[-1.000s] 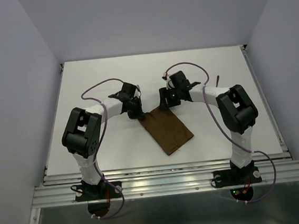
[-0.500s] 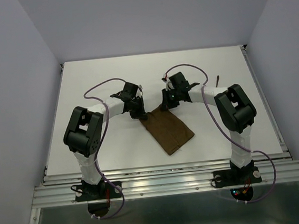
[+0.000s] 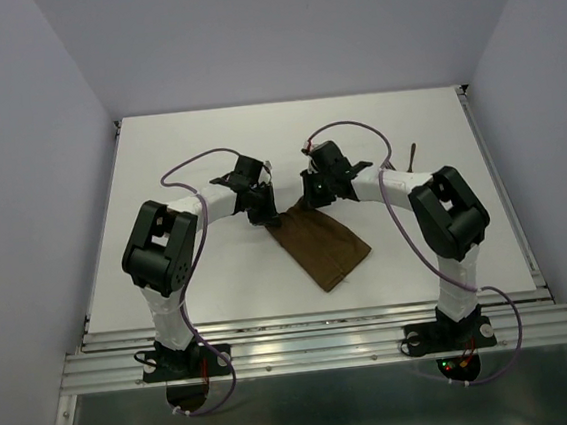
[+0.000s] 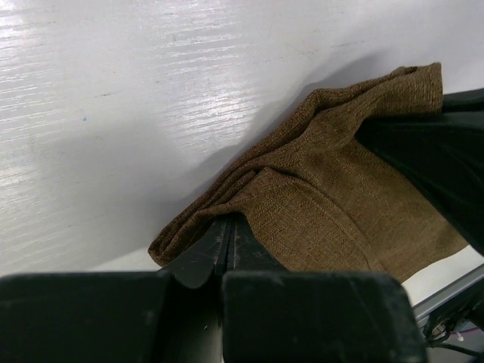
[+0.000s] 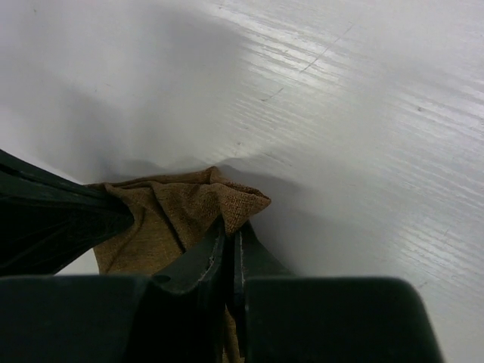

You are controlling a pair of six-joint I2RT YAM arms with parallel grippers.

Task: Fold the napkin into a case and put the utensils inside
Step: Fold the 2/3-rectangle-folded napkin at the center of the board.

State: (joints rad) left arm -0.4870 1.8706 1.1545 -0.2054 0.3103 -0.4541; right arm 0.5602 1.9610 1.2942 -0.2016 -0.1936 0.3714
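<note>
The dark brown napkin lies folded as a layered strip in the middle of the white table, slanting toward the near right. My left gripper is shut on its far left corner, the cloth bunched around the fingertips. My right gripper is shut on the far right corner, a small point of cloth pinched between its fingers. The far edge of the napkin is lifted slightly off the table between the two grippers. One slim dark utensil lies by the right arm at the far right.
The white table is walled by pale panels on three sides. A metal rail runs along the near edge, where both arm bases stand. Purple cables loop over each arm.
My right gripper has closed on the napkin's far right corner and moved slightly left. The napkin's far edge has bunched and lifted a little. The left gripper has kept its hold.
</note>
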